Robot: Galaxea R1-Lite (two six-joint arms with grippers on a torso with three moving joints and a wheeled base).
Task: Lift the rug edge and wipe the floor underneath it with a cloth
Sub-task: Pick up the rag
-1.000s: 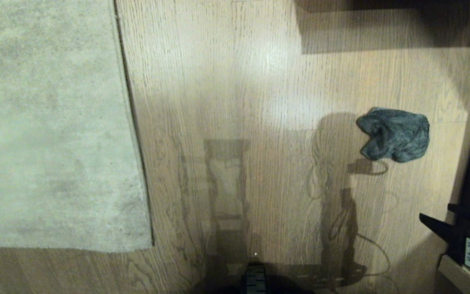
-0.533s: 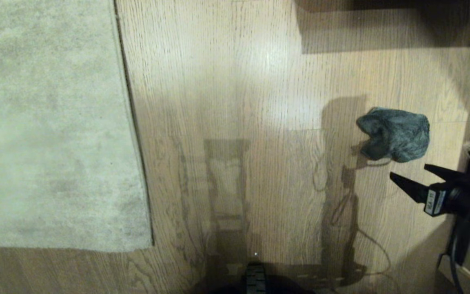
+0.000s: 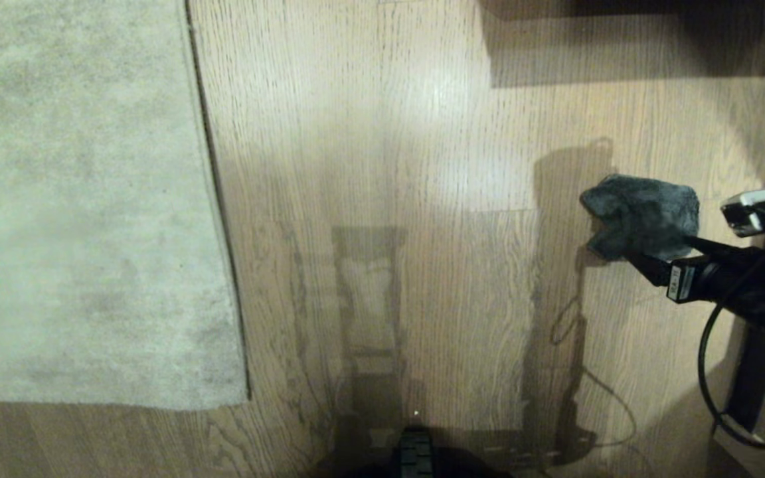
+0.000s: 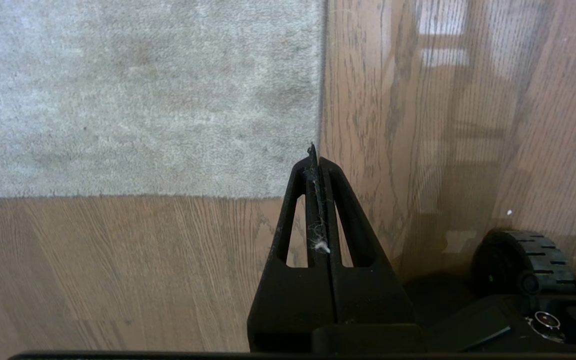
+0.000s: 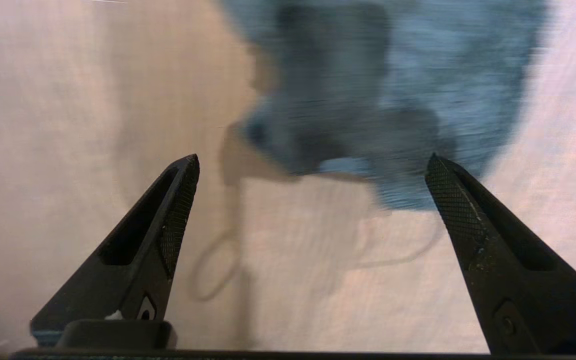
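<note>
Floor (image 3: 382, 166) of wood-grain planks beside rug (image 3: 77, 199)

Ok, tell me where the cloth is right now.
In the head view the cloth lies crumpled on the floor at the right, far from the rug edge, with the open right gripper over its near side.

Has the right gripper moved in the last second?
Yes. The right gripper has travelled from the head view's lower right corner up to the cloth, which has stayed put on the floor.
</note>
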